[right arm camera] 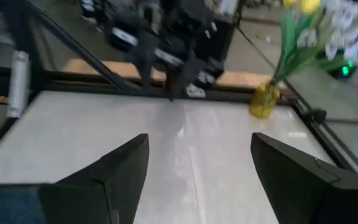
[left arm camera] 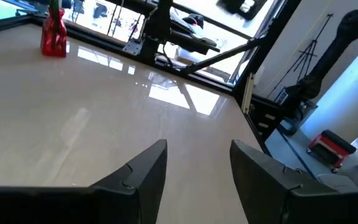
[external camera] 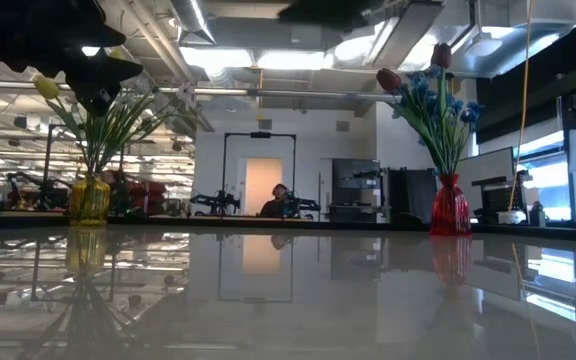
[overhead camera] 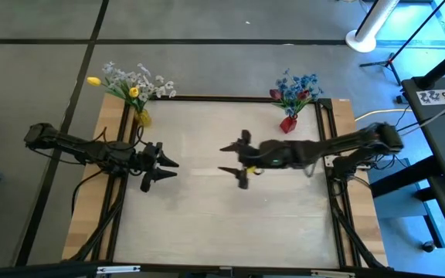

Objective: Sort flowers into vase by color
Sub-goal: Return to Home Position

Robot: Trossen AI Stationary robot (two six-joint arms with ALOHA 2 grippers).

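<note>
A yellow vase (overhead camera: 142, 117) stands at the table's far left corner with yellow tulips and pale white sprays (overhead camera: 134, 81) upright in it; it shows in the low view (external camera: 89, 199) and the right wrist view (right arm camera: 264, 99). A red vase (overhead camera: 288, 123) near the far right corner holds blue clusters and two dark red tulips (overhead camera: 294, 90); also low view (external camera: 450, 205) and left wrist view (left arm camera: 54, 34). My left gripper (overhead camera: 164, 170) hovers open over the table's left-middle. My right gripper (overhead camera: 234, 160) hovers open over the centre. Both hold nothing.
The pale tabletop (overhead camera: 230, 216) is framed by dark rails (overhead camera: 337, 193) at its edges. Equipment and stands (overhead camera: 431, 93) sit off the table's right side. The room behind shows a person seated far off (external camera: 280, 200).
</note>
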